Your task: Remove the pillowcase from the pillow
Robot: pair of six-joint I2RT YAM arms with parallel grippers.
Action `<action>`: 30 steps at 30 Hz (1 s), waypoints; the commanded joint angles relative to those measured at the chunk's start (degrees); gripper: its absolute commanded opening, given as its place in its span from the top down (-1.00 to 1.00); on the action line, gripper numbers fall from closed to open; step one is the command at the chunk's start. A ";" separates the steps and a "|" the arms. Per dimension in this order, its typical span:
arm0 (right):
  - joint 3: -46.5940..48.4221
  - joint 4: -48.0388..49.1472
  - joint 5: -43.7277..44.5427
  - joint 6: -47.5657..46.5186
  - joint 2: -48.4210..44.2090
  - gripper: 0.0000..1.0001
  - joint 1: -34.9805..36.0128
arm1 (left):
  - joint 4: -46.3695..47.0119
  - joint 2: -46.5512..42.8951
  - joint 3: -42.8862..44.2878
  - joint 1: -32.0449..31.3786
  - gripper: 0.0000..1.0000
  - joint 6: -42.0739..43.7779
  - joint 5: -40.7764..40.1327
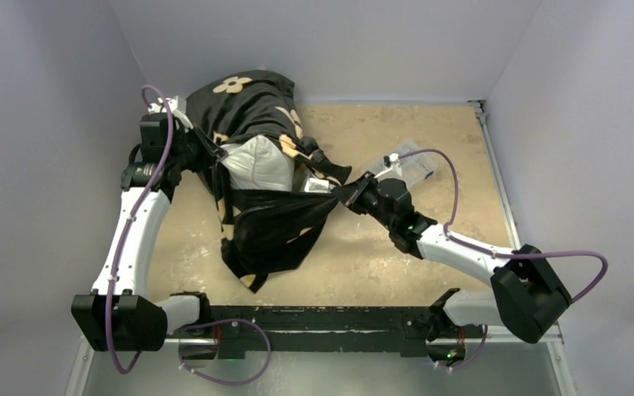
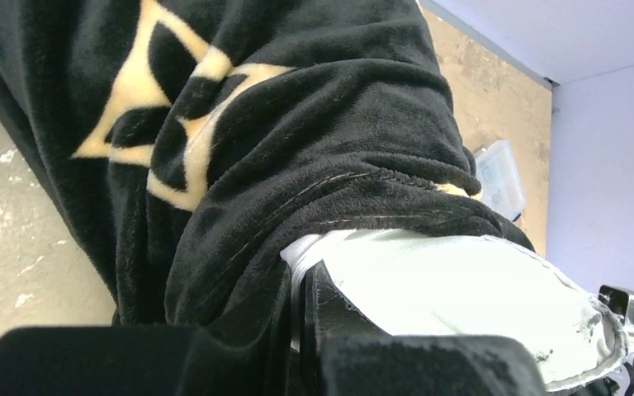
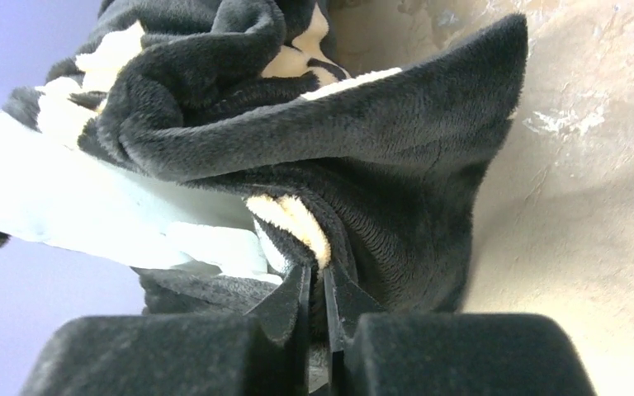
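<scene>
Evidently tugging two ways above the table (image 1: 429, 260) to skin the pillowcase (image 1: 272, 227), sheathing only the far end, off the pillow (image 1: 256, 163) at left-centre: anchoring its bared white edge in the tight-shut left gripper (image 2: 304, 280), stretching a black fold rightward in the equally pinched right gripper (image 3: 318, 279).

bare tabletop (image 1: 462, 132) open on the far right and along the near edge; bunched pillowcase (image 1: 272, 227) and pillow (image 1: 256, 162) block left-centre, clear plastic box (image 1: 410, 165) sits just right of them.
</scene>
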 commanded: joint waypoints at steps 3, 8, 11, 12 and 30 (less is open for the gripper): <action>2.43 -4.66 3.29 -12.89 -1.58 0.45 -2.76 | 10.22 -0.15 2.78 -5.50 1.00 5.03 -4.63; 3.55 -6.92 0.69 -16.98 -5.60 -0.15 -2.17 | 13.38 4.38 3.19 -14.94 1.00 2.37 -5.90; 4.11 -9.02 0.74 -17.59 -9.20 -0.41 -0.76 | 16.16 7.70 3.78 -19.93 0.94 0.62 -8.34; 4.31 -9.23 0.63 -18.09 -10.33 -0.49 0.10 | 17.30 9.17 4.28 -21.75 0.93 -0.08 -8.93; 6.24 -0.58 3.52 -14.79 1.65 -0.89 14.86 | 11.82 25.31 22.94 -33.73 0.01 3.17 -14.77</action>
